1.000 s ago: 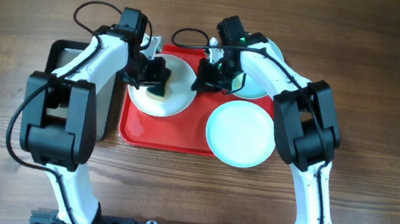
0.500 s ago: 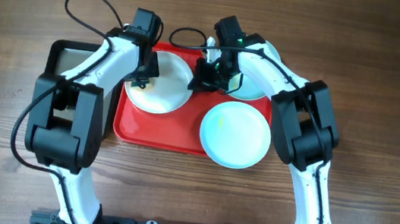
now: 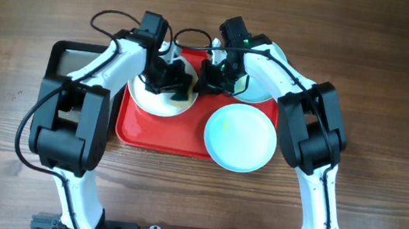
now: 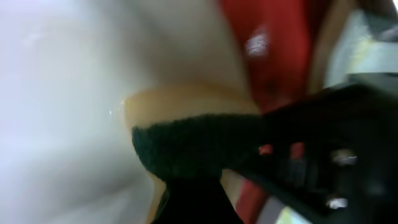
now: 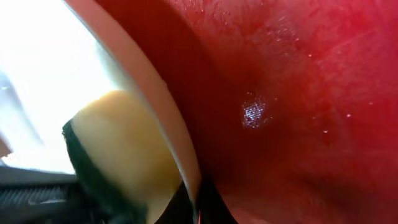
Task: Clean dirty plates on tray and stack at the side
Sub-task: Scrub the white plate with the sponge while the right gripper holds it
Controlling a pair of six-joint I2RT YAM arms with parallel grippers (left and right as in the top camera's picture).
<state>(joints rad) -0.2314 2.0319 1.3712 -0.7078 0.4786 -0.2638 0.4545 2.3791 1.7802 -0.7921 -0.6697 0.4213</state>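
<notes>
The cream-white plate [image 3: 151, 102] lies on the left half of the red tray [image 3: 163, 134]. My left gripper [image 3: 175, 82] is shut on a yellow sponge with a dark green scrub face [image 4: 186, 118] and presses it on that plate [image 4: 62, 93]. My right gripper [image 3: 207, 80] is shut on the cream plate's right rim [image 5: 155, 99], with the sponge [image 5: 118, 137] just behind it. One turquoise plate [image 3: 240, 138] lies at the tray's front right, overhanging the rim. The other turquoise plate [image 3: 261, 90] lies at the back right, partly under my right arm.
A smaller black tray [image 3: 67, 58] stands against the red tray's left side, under my left arm. Bare wooden table [image 3: 392, 114] lies to the right and in front. The wet red tray surface fills the right part of the right wrist view [image 5: 280, 93].
My left gripper has swept the sponge from the cream plate's left side to its right side. The right gripper has held still on the rim. The tray slid slightly left earlier.
</notes>
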